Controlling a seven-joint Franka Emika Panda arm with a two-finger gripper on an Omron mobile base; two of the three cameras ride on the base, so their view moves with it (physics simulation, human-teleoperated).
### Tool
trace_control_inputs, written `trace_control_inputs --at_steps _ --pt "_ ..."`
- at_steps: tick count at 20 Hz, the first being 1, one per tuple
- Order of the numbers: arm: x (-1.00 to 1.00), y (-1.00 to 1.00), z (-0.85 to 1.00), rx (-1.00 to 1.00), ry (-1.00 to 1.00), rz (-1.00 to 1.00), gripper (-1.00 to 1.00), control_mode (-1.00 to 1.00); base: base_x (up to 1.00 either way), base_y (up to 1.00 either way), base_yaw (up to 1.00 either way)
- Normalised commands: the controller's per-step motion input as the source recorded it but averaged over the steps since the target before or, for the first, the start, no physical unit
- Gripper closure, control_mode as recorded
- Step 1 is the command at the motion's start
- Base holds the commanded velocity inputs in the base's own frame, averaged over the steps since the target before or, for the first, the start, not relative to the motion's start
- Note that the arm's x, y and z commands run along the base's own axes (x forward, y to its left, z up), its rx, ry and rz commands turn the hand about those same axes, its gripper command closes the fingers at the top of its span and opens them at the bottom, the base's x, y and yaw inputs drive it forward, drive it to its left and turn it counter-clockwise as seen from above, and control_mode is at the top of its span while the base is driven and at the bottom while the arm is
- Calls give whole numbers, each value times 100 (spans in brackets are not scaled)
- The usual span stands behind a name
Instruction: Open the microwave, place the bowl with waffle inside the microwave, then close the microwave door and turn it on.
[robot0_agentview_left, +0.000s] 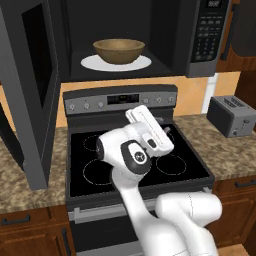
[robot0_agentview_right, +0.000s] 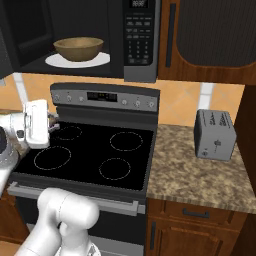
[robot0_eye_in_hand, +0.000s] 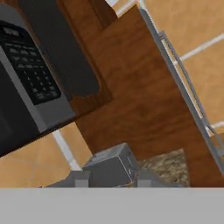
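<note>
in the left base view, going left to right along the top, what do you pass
microwave door, swung open → bowl on the white turntable inside the microwave → keypad panel; lower on the right, the grey toaster on the counter.

You are looking at evenly lit, rendered pictures with soft, flat light and no glare. The open microwave (robot0_agentview_left: 125, 40) cavity stays dim, yet the bowl (robot0_agentview_left: 119, 50) on its white turntable reads clearly. The black stove (robot0_agentview_left: 135, 160) top shows no reflections, only thin burner rings. Under the toaster (robot0_agentview_right: 215, 134) no visible shadow falls on the counter (robot0_agentview_right: 195, 175). All views are slightly soft and pixelated; the hand view is the coarsest, steeply tilted, with blurred edges on the keypad (robot0_eye_in_hand: 33, 70).
</note>
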Motion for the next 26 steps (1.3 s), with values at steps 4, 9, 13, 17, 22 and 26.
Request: trace_control_inputs --at_steps 4,9,13,17,22,26 --pt "-13 90 0 -33 -16 -1 100 -100 0 0 0" --pt "-8 100 0 -37 -20 0 100 -100 0 0 0" --pt "-18 100 1 -28 -21 0 100 -100 0 0 0" --pt "-27 100 20 -22 -27 0 100 -100 0 0 0" --pt "-25 100 25 -23 -27 0 100 -100 0 0 0" --pt "-19 100 28 -20 -23 0 100 -100 0 0 0"
